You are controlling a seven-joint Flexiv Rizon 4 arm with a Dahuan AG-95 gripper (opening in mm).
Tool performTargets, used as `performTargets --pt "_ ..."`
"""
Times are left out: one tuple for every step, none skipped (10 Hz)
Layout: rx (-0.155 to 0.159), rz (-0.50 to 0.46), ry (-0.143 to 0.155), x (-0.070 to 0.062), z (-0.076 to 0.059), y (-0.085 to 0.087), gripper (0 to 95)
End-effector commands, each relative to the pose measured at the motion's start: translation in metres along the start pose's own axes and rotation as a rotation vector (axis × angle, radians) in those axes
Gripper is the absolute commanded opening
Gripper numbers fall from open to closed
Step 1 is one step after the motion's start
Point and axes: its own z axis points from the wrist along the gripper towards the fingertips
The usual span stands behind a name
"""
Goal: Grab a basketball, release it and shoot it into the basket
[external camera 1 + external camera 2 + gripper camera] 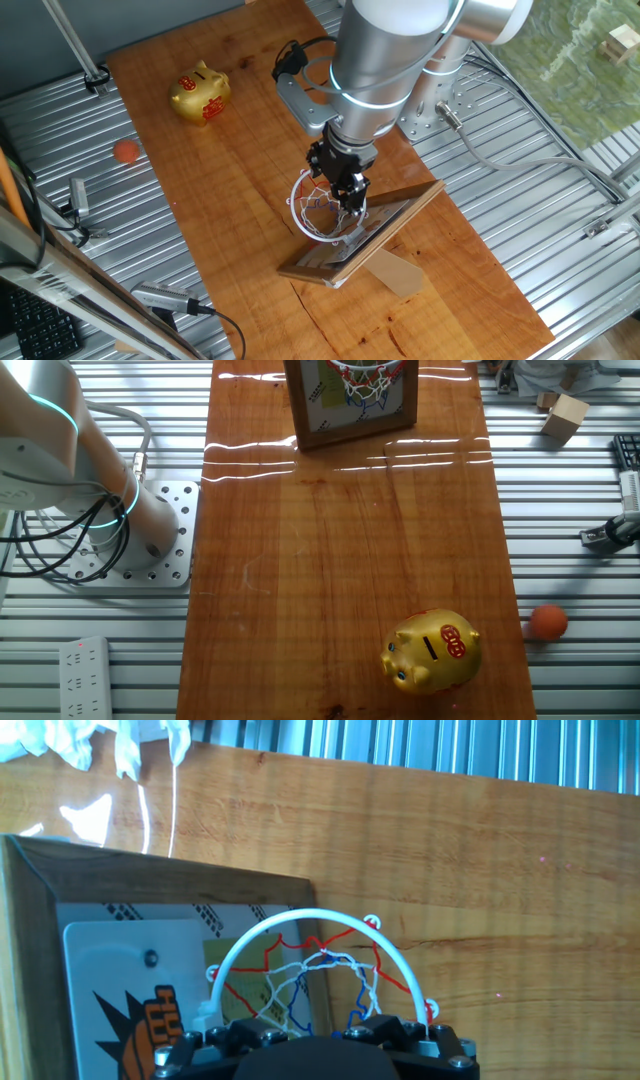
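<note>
My claw [352, 198] hangs over the basket [322, 215] near the middle of the table's length; its opening I cannot tell. The basketball [127, 151] lies off the long edge, near the piggy bank [200, 93]. Judged light, smooth and prone to roll; grip across its middle.

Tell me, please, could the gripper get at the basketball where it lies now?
Probably yes: the basketball lies uncovered on the metal slats, apart from the piggy bank. The gripper hangs over the basket, some way off.
</note>
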Motion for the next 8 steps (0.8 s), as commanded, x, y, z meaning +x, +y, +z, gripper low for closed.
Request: performTargets --pt "0.000 -0.001 0.003 0.000 0.001 0.000 76.0" --pt "-0.001 0.000 0.003 0.000 0.001 0.000 76.0" --pt "-0.001 0.003 0.003 0.000 0.001 0.000 76.0" --pt "-0.003 0.009 0.002 0.000 0.000 -0.003 76.0" --pt "-0.012 0.005 0.002 0.001 -0.004 -0.014 76.0" --pt "-0.020 -0.010 0.004 0.004 -0.010 -0.029 76.0" --pt "-0.030 -0.023 0.003 0.009 -0.018 -0.047 76.0" --pt "-0.037 -0.035 0.003 0.019 -0.031 -0.073 57.0"
